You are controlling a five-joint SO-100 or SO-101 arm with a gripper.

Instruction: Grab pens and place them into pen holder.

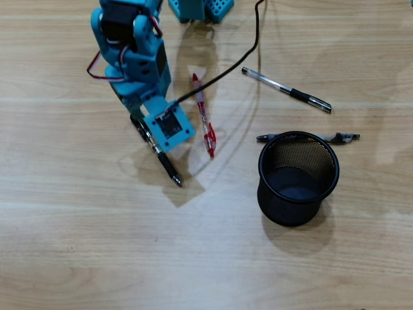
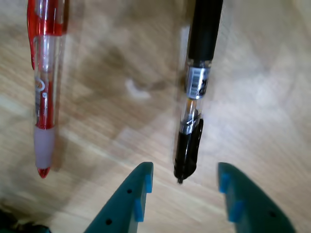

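Gripper spread, lowered astride clip end of black click pen lying on bench, for crosswise pinch. Pen holder empty, well apart.

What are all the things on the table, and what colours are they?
black click pen: one, black with a clear middle, on the table under the arm, its end between the open fingers in the wrist view
red-and-clear pen: one, red and clear, just right of the black click pen in the overhead view
clear stick pen: one, clear with a black cap, upper right in the overhead view
dark pen: one, grey-black, behind the holder, partly hidden by it
pen holder: one, black wire mesh, upright, no pens inside
black cable: one, running from the top edge to the arm
table: one, light wood
arm: one, blue
gripper: one, teal fingers, open, holding nothing
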